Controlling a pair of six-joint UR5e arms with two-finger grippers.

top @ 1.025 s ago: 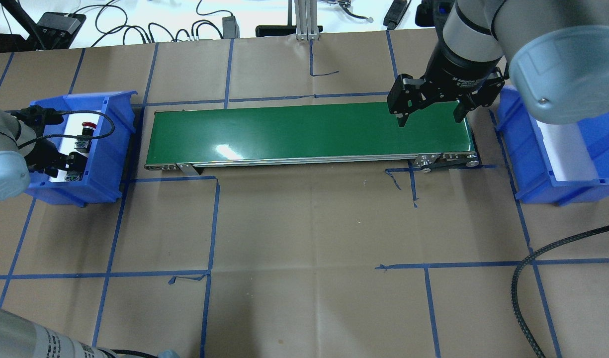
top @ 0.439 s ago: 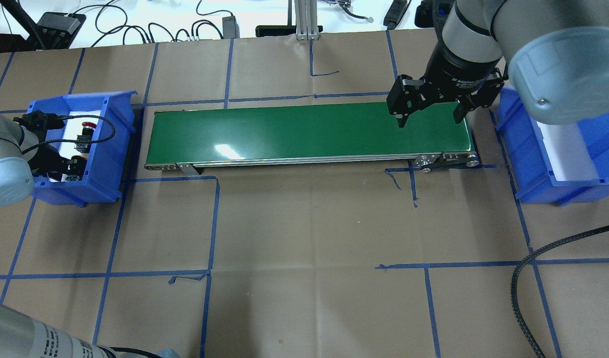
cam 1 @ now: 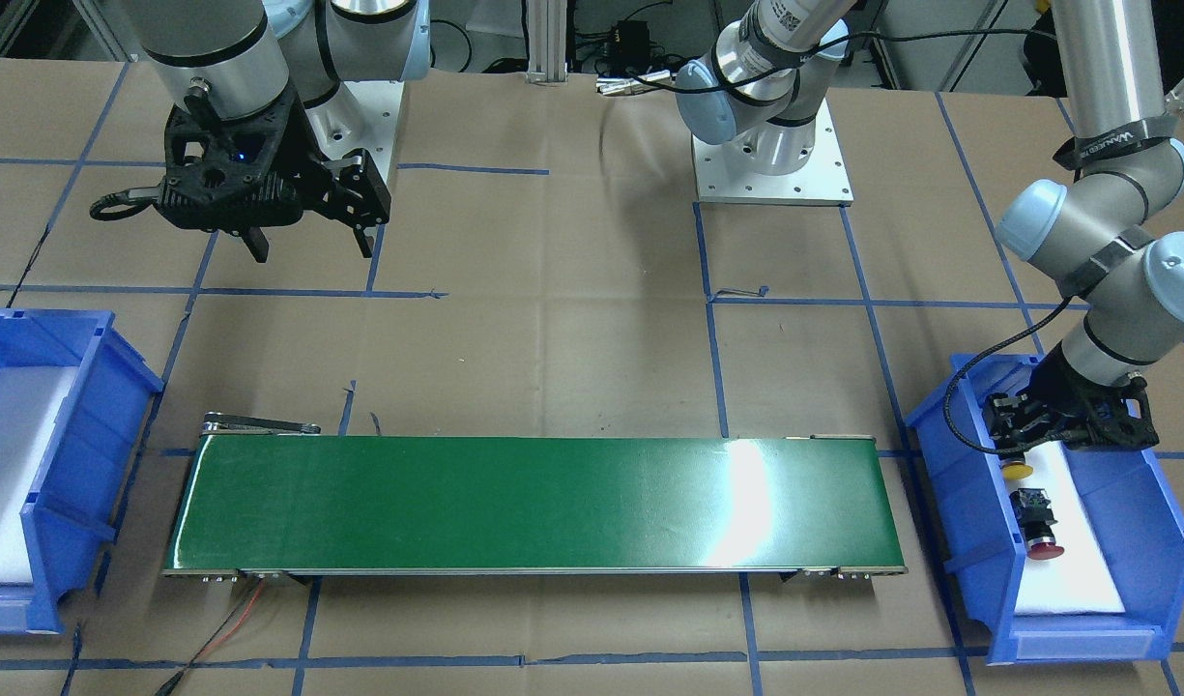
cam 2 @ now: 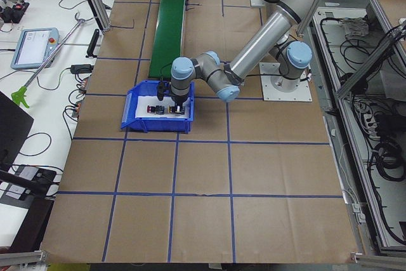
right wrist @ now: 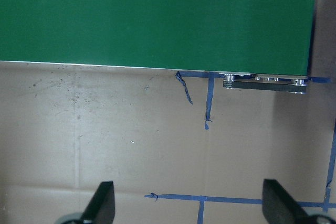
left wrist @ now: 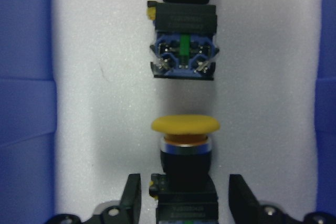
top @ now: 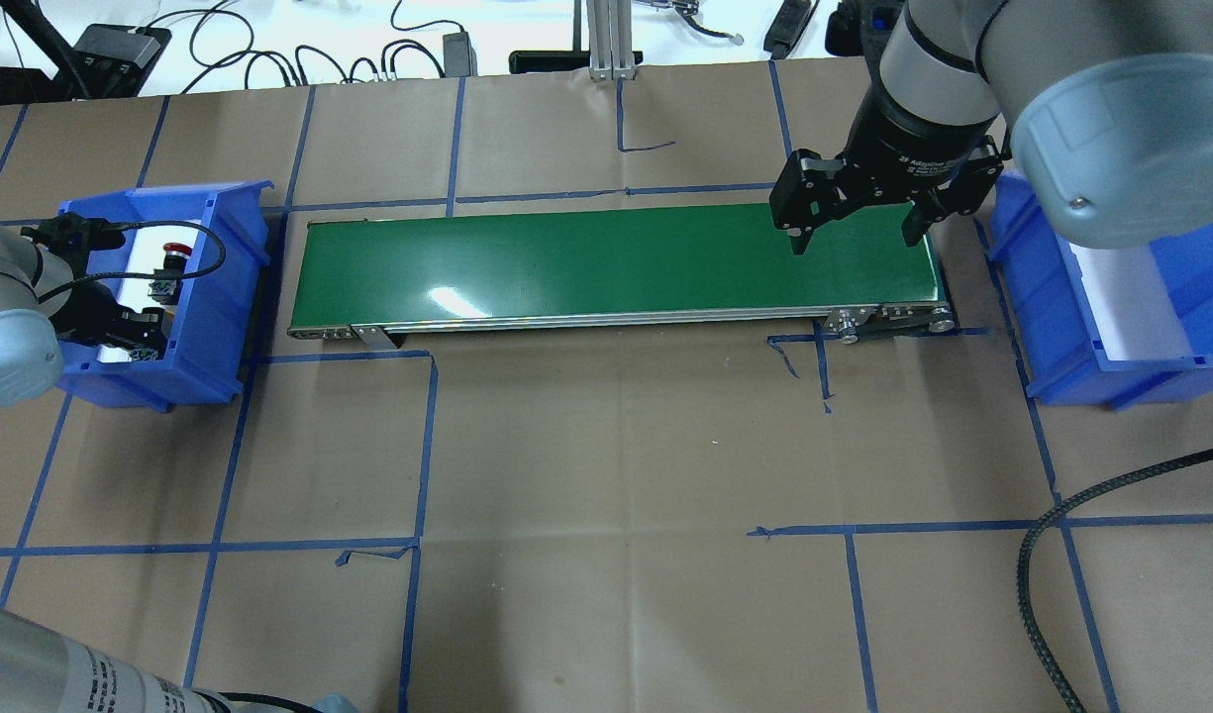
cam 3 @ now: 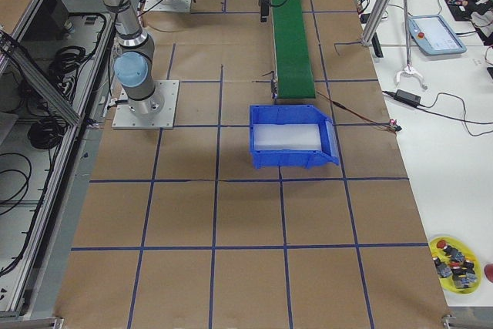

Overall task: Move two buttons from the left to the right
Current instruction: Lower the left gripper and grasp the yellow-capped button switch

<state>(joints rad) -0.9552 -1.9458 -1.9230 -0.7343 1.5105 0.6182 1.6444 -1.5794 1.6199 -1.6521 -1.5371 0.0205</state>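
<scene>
Two buttons lie in line on white foam in the left blue bin (top: pixel 220 297). The yellow button (left wrist: pixel 185 124) is close under my left gripper (left wrist: pixel 186 198), whose open fingers straddle its black body with a small gap on each side. The red button (cam 1: pixel 1041 541) lies just beyond it, its grey rear block (left wrist: pixel 184 51) towards the yellow cap. From overhead only the red button (top: pixel 175 250) shows clearly; my left gripper (top: pixel 136 332) covers the yellow one. My right gripper (top: pixel 854 233) hangs open and empty over the right end of the green conveyor (top: pixel 616 262).
The right blue bin (top: pixel 1052 327) with a white foam liner stands past the conveyor's right end. A black cable (top: pixel 1037 584) loops at the near right of the table. A yellow dish of spare parts (cam 3: pixel 458 261) sits on a side bench.
My left wrist has shifted a little inside the left bin, settling around the yellow button. The right arm and both buttons have not moved.
</scene>
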